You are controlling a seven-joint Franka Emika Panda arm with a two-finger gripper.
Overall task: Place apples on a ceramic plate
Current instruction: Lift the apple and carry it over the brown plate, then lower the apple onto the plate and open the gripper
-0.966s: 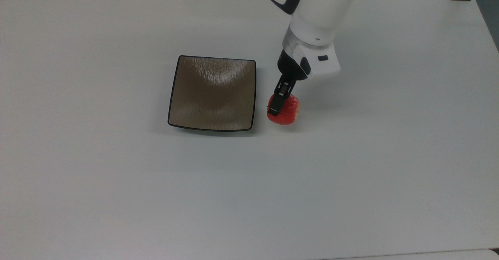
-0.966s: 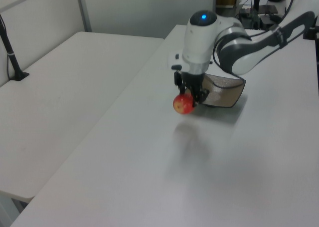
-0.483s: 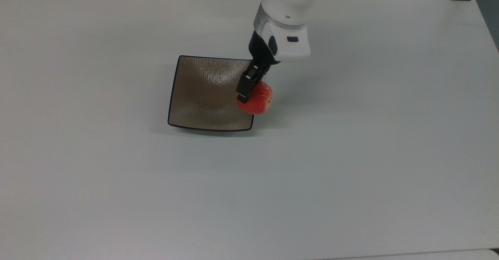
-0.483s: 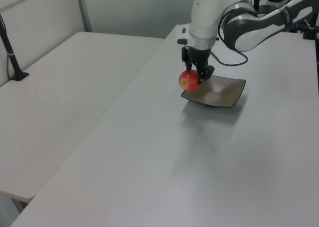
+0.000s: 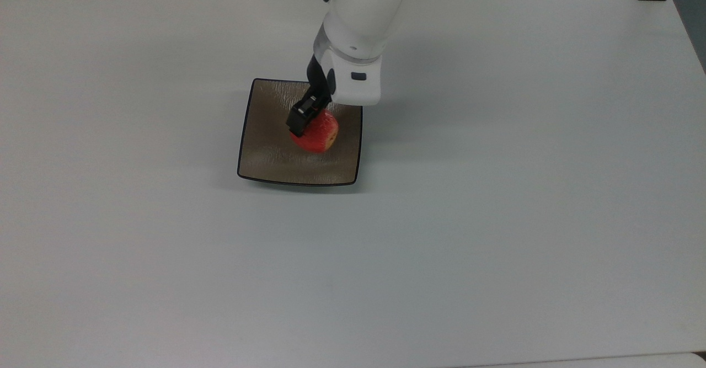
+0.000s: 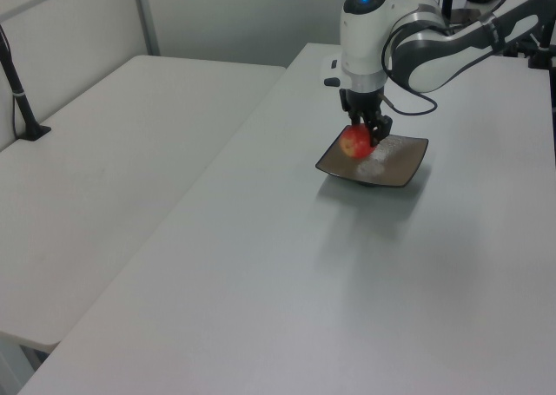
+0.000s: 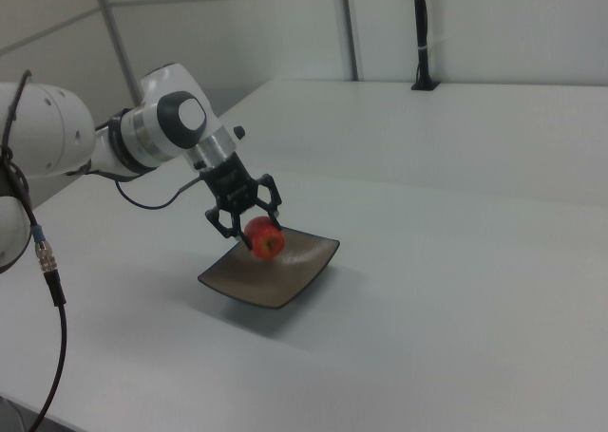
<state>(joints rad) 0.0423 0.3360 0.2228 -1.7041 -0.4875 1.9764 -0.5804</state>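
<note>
Apple (image 5: 315,134) — seemingly above plate (image 5: 265,153)

You had the gripper (image 5: 310,118) closed on the red apple (image 5: 316,133), which sat over the brown square plate (image 5: 270,153), toward the plate's right half in the top view. One black finger (image 5: 300,120) lay against the apple's left side, and the white arm (image 5: 358,31) came down from the far edge of the white table (image 5: 496,219). A yellowish patch showed on the apple's right side.
</note>
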